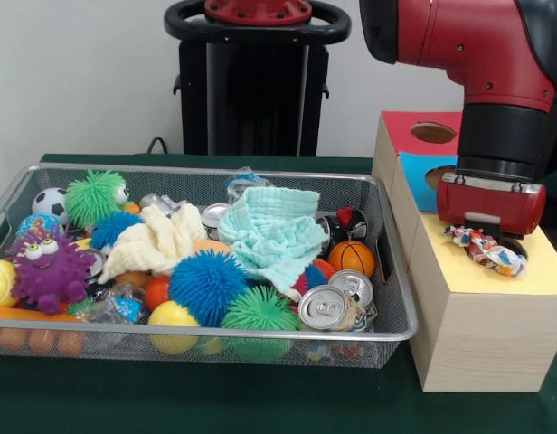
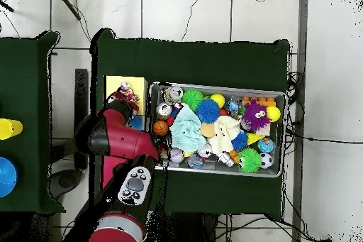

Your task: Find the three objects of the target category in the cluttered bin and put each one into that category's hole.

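Hovering over the wooden sorting box [image 1: 482, 334], the gripper [image 1: 489, 233] sits just above a crumpled, colourful wrapper [image 1: 485, 250] lying on the box's yellow section.

You cannot tell whether the pincer is apart or clamped. Judge the wrapper light, crinkly and slippery; pinch its bunched middle, gently.

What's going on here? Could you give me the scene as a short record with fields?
arm: red robot arm reaching over the wooden box
gripper: gripper low over the box's yellow section, fingers hidden
item under gripper: crumpled colourful wrapper on the yellow top
box top: red section with a hole, then blue, then yellow
bin: wire mesh bin crowded with spiky balls, cans, cloths
bin position: beside the box, on green cloth
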`<state>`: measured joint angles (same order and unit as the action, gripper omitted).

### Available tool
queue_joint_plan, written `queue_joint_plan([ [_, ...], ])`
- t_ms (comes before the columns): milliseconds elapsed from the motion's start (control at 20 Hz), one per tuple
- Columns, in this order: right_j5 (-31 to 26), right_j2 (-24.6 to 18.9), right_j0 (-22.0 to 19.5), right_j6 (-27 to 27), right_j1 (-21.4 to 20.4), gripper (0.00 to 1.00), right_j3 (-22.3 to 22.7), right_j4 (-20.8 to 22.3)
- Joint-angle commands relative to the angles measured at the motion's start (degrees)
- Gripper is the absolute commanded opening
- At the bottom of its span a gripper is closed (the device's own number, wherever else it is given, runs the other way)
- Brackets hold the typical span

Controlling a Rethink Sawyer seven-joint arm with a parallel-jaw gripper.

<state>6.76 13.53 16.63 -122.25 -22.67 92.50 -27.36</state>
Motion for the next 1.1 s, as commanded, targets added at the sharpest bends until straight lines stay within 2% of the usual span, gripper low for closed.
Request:
queue_joint_plan([
  [50, -0.8, -5.7, -1.7, -6.1, 12.0, 0.00, 0.6, 2.6],
  [500, -1.1, -4.6, -1.0, -6.1, 12.1, 0.00, 0.3, 2.6],
  [550, -1.1, -4.7, -1.1, -6.0, 12.0, 1.00, 0.4, 2.7],
  [750, -1.5, -3.1, 0.2, -6.8, 12.3, 1.00, 0.2, 1.5],
  [1100, -6.4, -4.0, -1.1, -5.2, 9.3, 1.00, 1.4, 2.8],
])
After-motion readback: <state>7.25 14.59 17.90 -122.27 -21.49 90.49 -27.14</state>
